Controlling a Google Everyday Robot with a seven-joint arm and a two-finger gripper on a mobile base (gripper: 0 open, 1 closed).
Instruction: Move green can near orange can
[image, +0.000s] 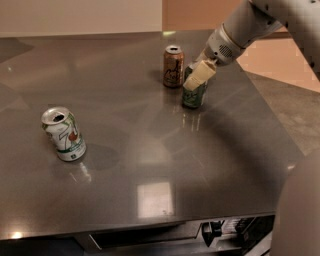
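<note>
Near edge of table (150, 165): grey, smooth metal sheet with a dull sheen and a bright patch of reflected light.

White can (63, 134): seen well to the picture-left of the gripper and much nearer the camera. Upright cylinder, tab hole open at the silver top, green and red markings. Wide bare tabletop is noted between it and the gripper.

Green can (195, 94): found directly under the gripper, stood on its base, long axis vertical, top end upward. Dark green printed wall with pale lettering; its reflection is seen on the metal just below. Open surface lies in front and to the picture-left; the table's right edge runs slantwise to the picture-right of the gripper.

Gripper (196, 77): cream-coloured, blunt, carried on a pale rounded arm; placed across the upper part of the green can, hiding its top. It is closed on the can, which is gripped.

Orange can (173, 66): upright, silver top, just beyond and picture-left of the gripper, apart from the green can by a narrow gap.
</note>
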